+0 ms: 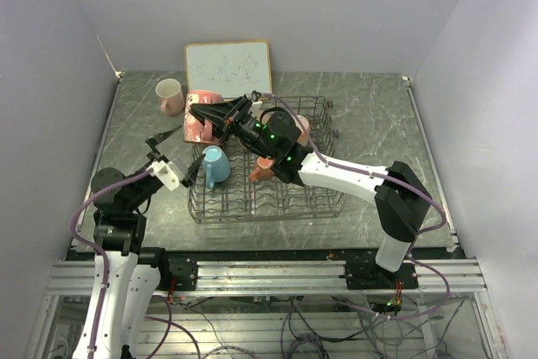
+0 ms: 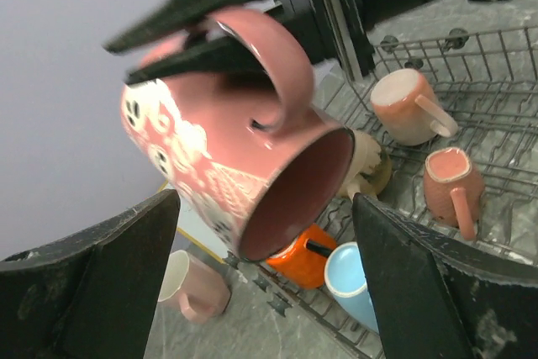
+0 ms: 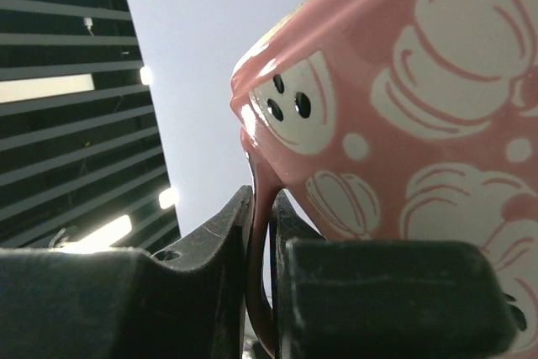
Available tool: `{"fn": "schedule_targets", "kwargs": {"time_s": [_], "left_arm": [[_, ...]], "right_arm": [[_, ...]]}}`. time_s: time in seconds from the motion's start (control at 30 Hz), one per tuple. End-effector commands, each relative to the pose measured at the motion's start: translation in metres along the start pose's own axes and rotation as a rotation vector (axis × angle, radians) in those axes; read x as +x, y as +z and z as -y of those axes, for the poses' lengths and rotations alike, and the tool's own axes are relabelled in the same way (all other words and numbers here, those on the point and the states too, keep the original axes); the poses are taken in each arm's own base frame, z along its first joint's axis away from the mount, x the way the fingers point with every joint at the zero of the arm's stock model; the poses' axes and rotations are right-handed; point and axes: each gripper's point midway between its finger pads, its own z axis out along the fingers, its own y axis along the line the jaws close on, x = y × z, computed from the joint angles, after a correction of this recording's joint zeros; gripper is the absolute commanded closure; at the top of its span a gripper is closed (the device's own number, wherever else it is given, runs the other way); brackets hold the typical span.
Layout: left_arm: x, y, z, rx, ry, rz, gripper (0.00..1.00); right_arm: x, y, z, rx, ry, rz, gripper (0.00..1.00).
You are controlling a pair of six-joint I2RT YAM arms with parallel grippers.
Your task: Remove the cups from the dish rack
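**Operator:** How far along am I?

**Spotter:** One cup (image 1: 170,96) stands on the tabletop (image 1: 378,115), out past the rack's (image 1: 311,199) ten-o'clock corner. Your right jaws pinch the patterned mug (image 2: 227,166) by its handle, lifted over that corner. Your left jaws gape wide, empty. Five more, I judge, are left inside, the blue one (image 1: 214,164) at nine o'clock.

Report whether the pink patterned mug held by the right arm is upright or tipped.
Tipped. The pink patterned mug hangs by its handle, pinched in the right fingers, its empty mouth facing down, not up.
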Motion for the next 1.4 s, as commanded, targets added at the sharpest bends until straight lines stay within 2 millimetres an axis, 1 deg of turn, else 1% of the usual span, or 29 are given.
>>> {"fn": "schedule_targets", "kwargs": {"time_s": [0.0, 0.07, 0.2, 0.27, 0.37, 0.5, 0.57, 0.63, 0.67, 0.73, 0.8, 0.87, 0.9, 0.93, 0.97, 1.0, 1.03, 1.13, 1.2, 1.23, 1.3, 1.37], "left_arm": [[0.011, -0.007, -0.002, -0.057, 0.108, -0.024, 0.06], [0.012, -0.009, -0.012, -0.123, 0.128, -0.023, 0.07], [0.003, -0.012, -0.038, -0.264, 0.130, 0.008, 0.08], [-0.005, -0.013, -0.047, -0.304, 0.119, 0.030, 0.09], [-0.017, -0.012, -0.052, -0.316, 0.108, 0.074, 0.13], [-0.022, -0.009, -0.057, -0.324, 0.083, 0.088, 0.19], [-0.025, -0.008, -0.056, -0.316, 0.085, 0.095, 0.24], [-0.027, -0.008, -0.055, -0.305, 0.088, 0.099, 0.32], [-0.027, -0.008, -0.054, -0.301, 0.093, 0.100, 0.38], [-0.027, -0.009, -0.053, -0.302, 0.116, 0.099, 0.55], [-0.028, -0.011, -0.055, -0.312, 0.141, 0.096, 0.68], [-0.028, -0.013, -0.057, -0.323, 0.153, 0.085, 0.80], [-0.029, -0.014, -0.059, -0.330, 0.157, 0.080, 0.85], [-0.030, -0.014, -0.062, -0.338, 0.160, 0.073, 0.90], [-0.029, -0.015, -0.065, -0.350, 0.156, 0.060, 0.93], [-0.028, -0.015, -0.067, -0.356, 0.151, 0.046, 0.93], [-0.028, -0.016, -0.071, -0.363, 0.142, 0.030, 0.93], [-0.022, -0.015, -0.081, -0.375, 0.095, -0.048, 0.93], [-0.015, -0.016, -0.093, -0.408, 0.043, -0.127, 0.93], [-0.011, -0.017, -0.100, -0.424, 0.015, -0.169, 0.93], [0.000, -0.018, -0.111, -0.448, -0.010, -0.261, 0.93], [0.013, -0.021, -0.124, -0.483, -0.024, -0.363, 0.93]], "right_arm": [[0.028, -0.002, -0.072, -0.217, 0.006, -0.054, 1.00], [0.032, -0.004, -0.071, -0.213, 0.011, -0.060, 1.00], [0.041, -0.010, -0.071, -0.209, 0.018, -0.071, 1.00], [0.047, -0.012, -0.072, -0.205, 0.024, -0.080, 1.00], [0.060, -0.010, -0.076, -0.207, 0.022, -0.107, 1.00], [0.075, -0.007, -0.075, -0.203, 0.029, -0.135, 1.00], [0.079, -0.005, -0.074, -0.200, 0.037, -0.141, 1.00], [0.081, -0.004, -0.073, -0.202, 0.042, -0.149, 1.00], [0.082, -0.004, -0.073, -0.200, 0.040, -0.151, 1.00], [0.084, -0.004, -0.073, -0.201, 0.034, -0.155, 1.00], [0.083, -0.004, -0.071, -0.195, 0.028, -0.153, 1.00], [0.081, -0.004, -0.063, -0.175, 0.022, -0.150, 1.00], [0.079, -0.005, -0.060, -0.169, 0.012, -0.144, 0.95], [0.077, -0.006, -0.056, -0.156, 0.004, -0.141, 0.87], [0.074, -0.007, -0.051, -0.134, -0.009, -0.136, 0.83], [0.072, -0.008, -0.045, -0.109, -0.026, -0.135, 0.78], [0.068, -0.010, -0.041, -0.086, -0.041, -0.130, 0.71], [0.053, -0.018, -0.031, -0.034, -0.087, -0.112, 0.40], [0.039, -0.025, -0.021, 0.026, -0.129, -0.096, 0.20], [0.032, -0.030, -0.019, 0.041, -0.150, -0.086, 0.13], [0.015, -0.042, -0.014, 0.077, -0.192, -0.058, 0.02], [-0.002, -0.056, -0.007, 0.134, -0.251, -0.034, 0.00]]}}
